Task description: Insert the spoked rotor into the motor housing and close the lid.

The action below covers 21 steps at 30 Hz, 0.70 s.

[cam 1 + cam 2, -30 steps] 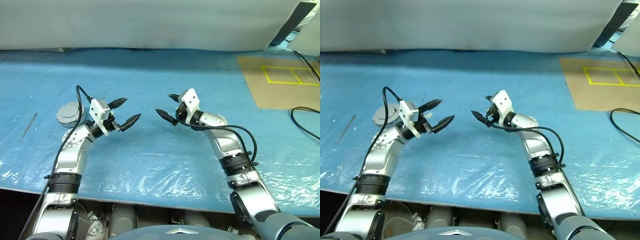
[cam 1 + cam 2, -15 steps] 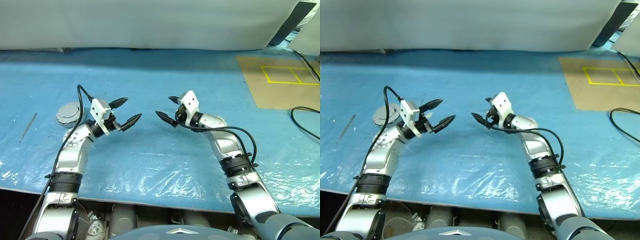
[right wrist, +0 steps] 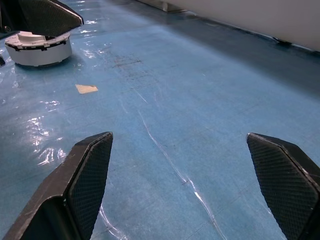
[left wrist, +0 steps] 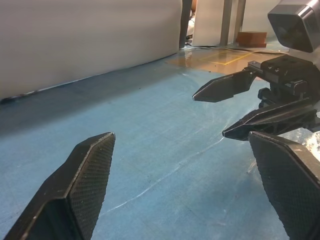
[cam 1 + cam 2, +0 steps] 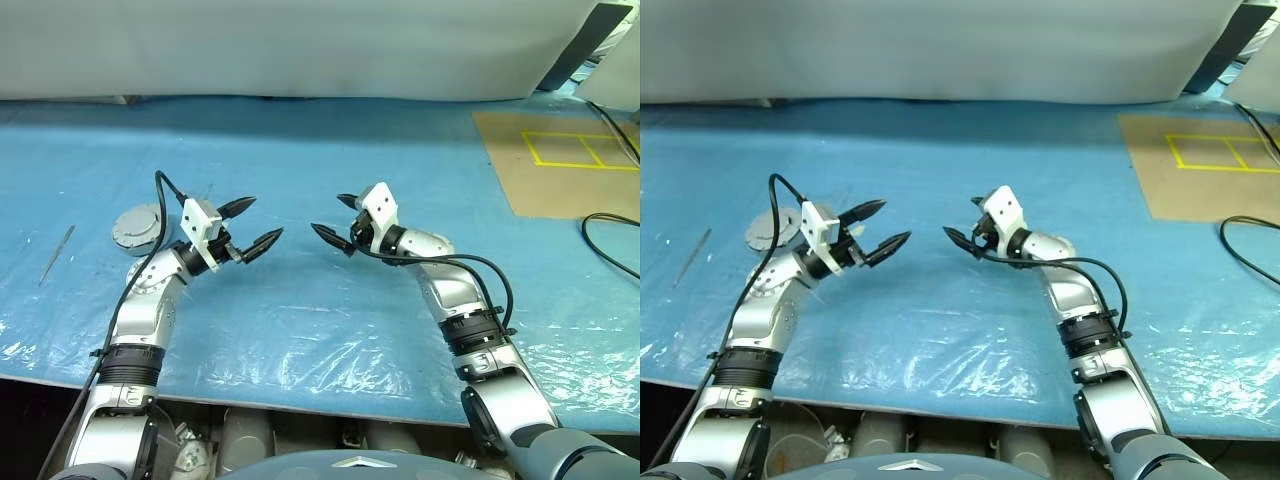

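Note:
A round silver-grey lid (image 5: 137, 226) lies flat on the blue sheet at the left, just behind my left forearm. In the right wrist view it tops a low round body (image 3: 37, 47), so the motor housing's inside is hidden. The spoked rotor is out of view. My left gripper (image 5: 262, 217) hovers open and empty to the right of the lid. My right gripper (image 5: 328, 211) faces it from a short distance, also open and empty. The left wrist view looks between its own fingers (image 4: 85, 185) at the right gripper (image 4: 210, 116).
A thin metal tool (image 5: 57, 255) lies at the far left. Brown cardboard with yellow tape (image 5: 560, 165) and a black cable (image 5: 605, 240) sit at the right. A white board (image 5: 300, 45) bounds the back. A small tan scrap (image 3: 86, 88) lies near the lid.

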Tool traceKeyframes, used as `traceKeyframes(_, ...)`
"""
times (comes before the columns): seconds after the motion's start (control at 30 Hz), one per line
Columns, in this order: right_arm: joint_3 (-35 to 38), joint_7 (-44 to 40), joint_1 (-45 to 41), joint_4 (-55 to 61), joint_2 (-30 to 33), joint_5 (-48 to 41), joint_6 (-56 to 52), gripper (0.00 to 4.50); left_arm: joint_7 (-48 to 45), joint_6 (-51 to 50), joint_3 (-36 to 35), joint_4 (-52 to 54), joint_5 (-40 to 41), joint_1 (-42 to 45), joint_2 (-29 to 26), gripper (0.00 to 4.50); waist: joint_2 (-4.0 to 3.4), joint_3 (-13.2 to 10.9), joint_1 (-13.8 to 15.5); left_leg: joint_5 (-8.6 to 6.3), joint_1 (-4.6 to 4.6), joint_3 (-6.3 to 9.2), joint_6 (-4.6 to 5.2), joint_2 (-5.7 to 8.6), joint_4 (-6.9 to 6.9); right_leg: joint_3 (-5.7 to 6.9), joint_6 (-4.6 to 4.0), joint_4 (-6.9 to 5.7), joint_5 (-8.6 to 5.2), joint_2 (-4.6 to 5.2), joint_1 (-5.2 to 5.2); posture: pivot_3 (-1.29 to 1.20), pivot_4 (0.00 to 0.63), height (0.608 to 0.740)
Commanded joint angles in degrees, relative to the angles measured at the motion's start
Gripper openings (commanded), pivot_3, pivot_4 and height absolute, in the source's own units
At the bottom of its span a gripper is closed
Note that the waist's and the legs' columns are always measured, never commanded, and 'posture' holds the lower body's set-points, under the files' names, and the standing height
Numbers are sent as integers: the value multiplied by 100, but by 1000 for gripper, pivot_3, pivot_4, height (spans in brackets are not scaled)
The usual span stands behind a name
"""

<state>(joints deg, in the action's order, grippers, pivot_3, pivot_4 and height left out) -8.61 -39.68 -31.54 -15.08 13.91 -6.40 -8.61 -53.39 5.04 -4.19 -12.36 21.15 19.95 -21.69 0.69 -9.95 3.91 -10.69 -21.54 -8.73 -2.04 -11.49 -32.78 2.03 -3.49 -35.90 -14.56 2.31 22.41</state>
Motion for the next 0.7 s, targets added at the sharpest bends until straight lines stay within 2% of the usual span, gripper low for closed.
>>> traceKeyframes(0.03, -2, 7, -16, 233, 23, 23, 119, 4476, -11, 78, 21, 110, -7, 45, -2, 4500, 0, 0, 0, 0, 0, 0, 0, 0, 0, 0, 0, 0, 0, 0, 0, 0, 150, 740)
traceKeyframes(0.7, -25, -14, -10, 274, 7, 72, 108, 4476, 12, 75, 32, 131, -5, 31, 7, 4500, 0, 0, 0, 0, 0, 0, 0, 0, 0, 0, 0, 0, 0, 0, 0, 0, 150, 740)
